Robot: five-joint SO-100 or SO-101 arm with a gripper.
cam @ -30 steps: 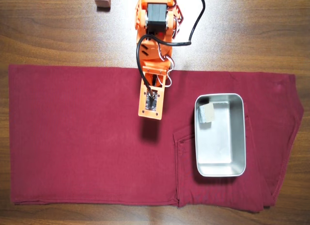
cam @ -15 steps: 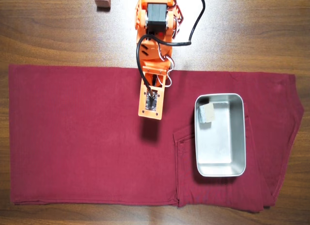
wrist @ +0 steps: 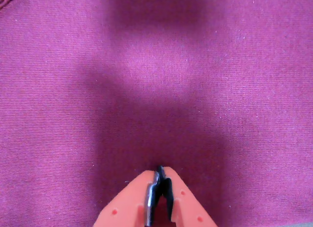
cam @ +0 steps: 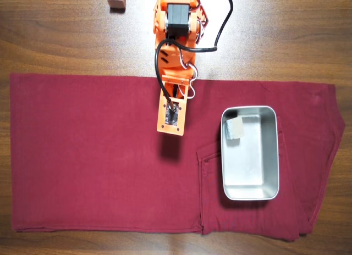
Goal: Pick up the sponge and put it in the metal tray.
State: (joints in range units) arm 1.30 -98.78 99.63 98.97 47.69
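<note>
Sponge (cam: 236,128) in metal tray (cam: 250,188), well clear of our empty, pressed-together pincer (wrist: 160,171); delivery judged complete.

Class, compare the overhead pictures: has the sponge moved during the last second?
No. The sponge lies in the same upper left corner of the metal tray, which sits in the same spot on the red cloth.

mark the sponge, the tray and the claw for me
sponge (cam: 236,129), overhead view, middle of its top face.
tray (cam: 250,198), overhead view, rim at the lower edge.
claw (wrist: 159,172), wrist view, where the closed fingertips meet.
</note>
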